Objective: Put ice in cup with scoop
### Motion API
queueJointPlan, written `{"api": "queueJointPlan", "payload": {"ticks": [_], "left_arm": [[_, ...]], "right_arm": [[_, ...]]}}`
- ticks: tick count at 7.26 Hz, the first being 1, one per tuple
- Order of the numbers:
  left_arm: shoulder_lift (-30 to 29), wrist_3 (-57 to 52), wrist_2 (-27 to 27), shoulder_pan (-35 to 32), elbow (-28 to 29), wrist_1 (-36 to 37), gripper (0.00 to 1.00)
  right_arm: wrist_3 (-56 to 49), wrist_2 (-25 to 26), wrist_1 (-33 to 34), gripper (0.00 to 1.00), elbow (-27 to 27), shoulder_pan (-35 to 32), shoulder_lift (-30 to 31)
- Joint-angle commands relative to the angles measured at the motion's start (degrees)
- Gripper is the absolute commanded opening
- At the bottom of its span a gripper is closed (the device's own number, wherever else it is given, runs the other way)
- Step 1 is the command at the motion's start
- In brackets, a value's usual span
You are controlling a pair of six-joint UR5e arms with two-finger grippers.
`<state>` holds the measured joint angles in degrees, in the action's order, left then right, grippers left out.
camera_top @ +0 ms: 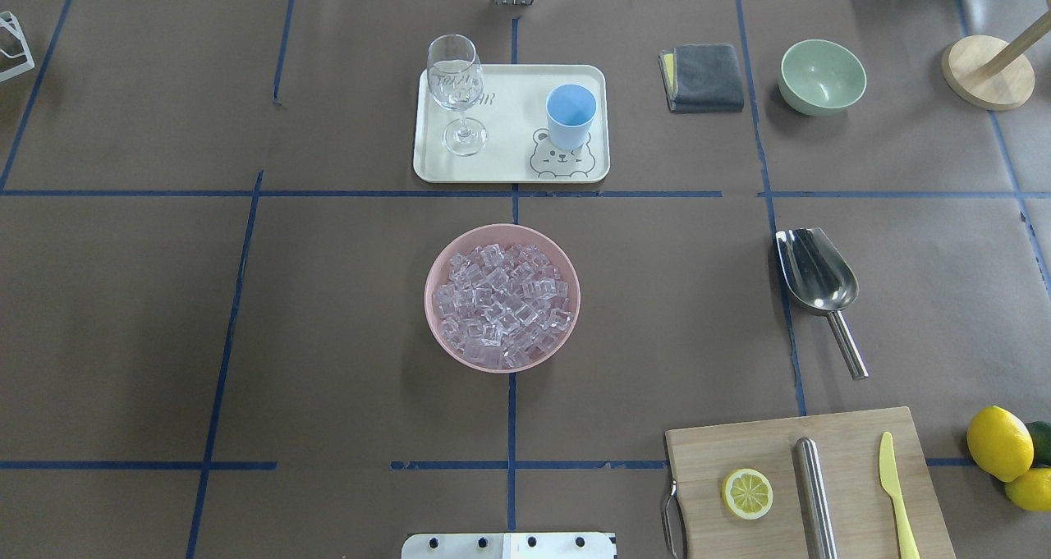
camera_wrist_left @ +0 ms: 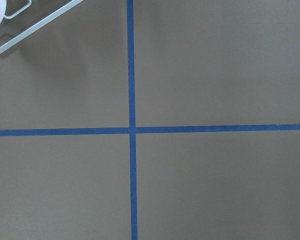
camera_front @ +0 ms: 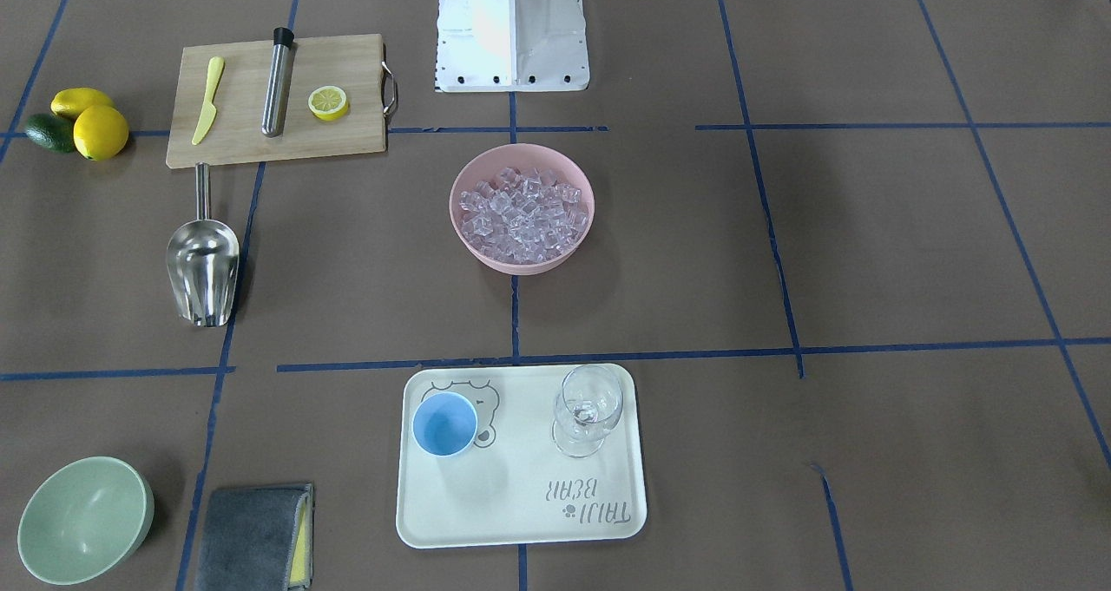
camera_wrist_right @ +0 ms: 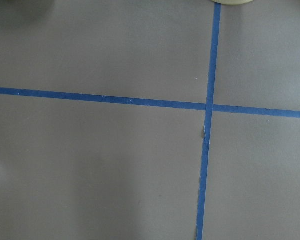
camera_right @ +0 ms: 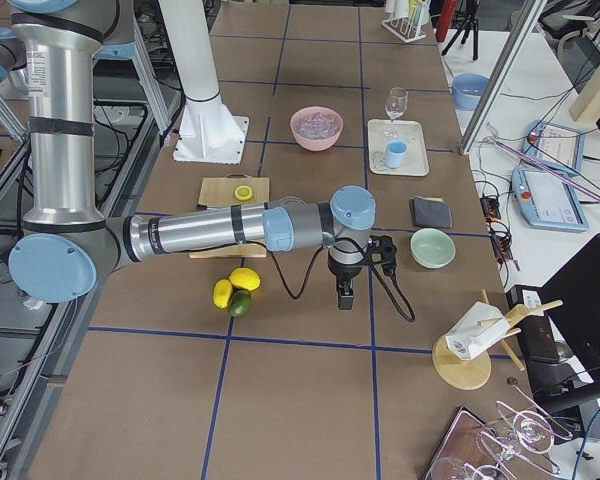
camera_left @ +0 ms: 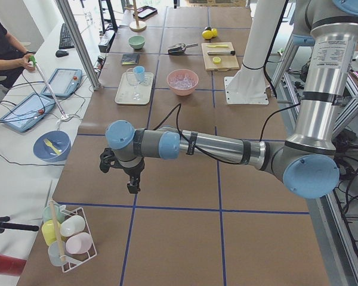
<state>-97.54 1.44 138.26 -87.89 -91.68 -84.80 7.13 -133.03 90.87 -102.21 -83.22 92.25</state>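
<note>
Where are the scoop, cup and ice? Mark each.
scoop (camera_top: 815, 270): overhead exterior view, inside of its trough.
cup (camera_top: 571, 107): overhead exterior view, its blue inside.
ice (camera_top: 502, 303): overhead exterior view, middle of the pile.

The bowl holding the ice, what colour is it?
The bowl is pink, clearest in the overhead exterior view.

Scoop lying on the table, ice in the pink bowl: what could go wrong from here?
The scoop lies flat with only a thin rod handle to grasp, so it may slip or twist in the grip. The cup looks narrower than the scoop's trough, so ice could spill onto the tray. The wine glass stands on the same tray, where a swinging scoop might knock it.
</note>
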Motion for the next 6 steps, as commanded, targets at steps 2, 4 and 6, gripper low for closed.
{"api": "queueJointPlan", "payload": {"ticks": [2,4,6], "left_arm": [[0.3,0.7,0.0,0.0,-1.6,-0.7,1.0],[0.3,0.2,0.0,0.0,-2.6,-0.8,1.0],[0.2,0.1,1.0,4.5,-7.5,-2.5,1.0]], "right_arm": [[-0.4,-0.1,-0.1,1.0,-0.5,0.0,-0.1],[0.0,-0.5,-0.2,1.0,-1.1,0.1,0.2],[0.2,-0.7,-6.0,1.0,-1.5,1.5,0.6]]}}
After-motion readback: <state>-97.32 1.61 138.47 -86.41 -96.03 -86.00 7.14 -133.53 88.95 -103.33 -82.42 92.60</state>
